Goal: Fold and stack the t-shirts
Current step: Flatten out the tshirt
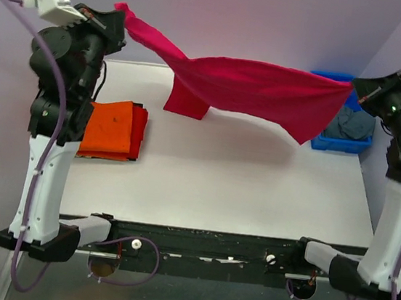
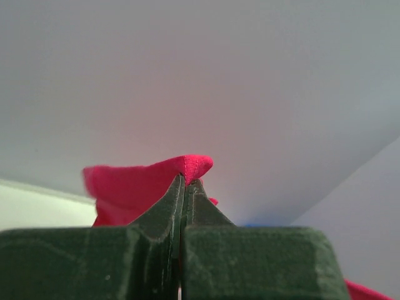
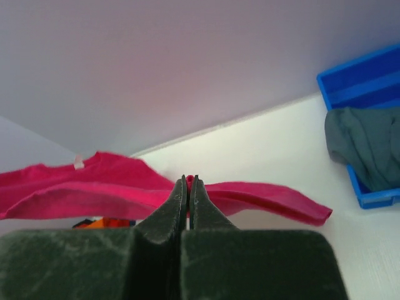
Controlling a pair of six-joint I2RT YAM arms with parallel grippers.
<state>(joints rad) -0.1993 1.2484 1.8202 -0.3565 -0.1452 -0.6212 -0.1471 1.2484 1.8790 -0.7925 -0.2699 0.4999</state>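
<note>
Our left gripper (image 2: 186,181) is clamped on one edge of the crimson-pink t-shirt (image 1: 259,88), which hangs stretched above the table (image 1: 239,191). Below it, the orange t-shirt (image 1: 109,130) lies folded on the red t-shirt (image 1: 139,131). Our right gripper (image 3: 189,181) pinches the opposite edge, beside the blue bin (image 1: 344,144) holding the grey-teal t-shirt (image 1: 355,124).

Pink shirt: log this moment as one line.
left gripper: shut on pink shirt; right gripper: shut on pink shirt; pink shirt: stretched above table; stack: orange shirt on red shirt; blue bin: grey shirt inside
</note>
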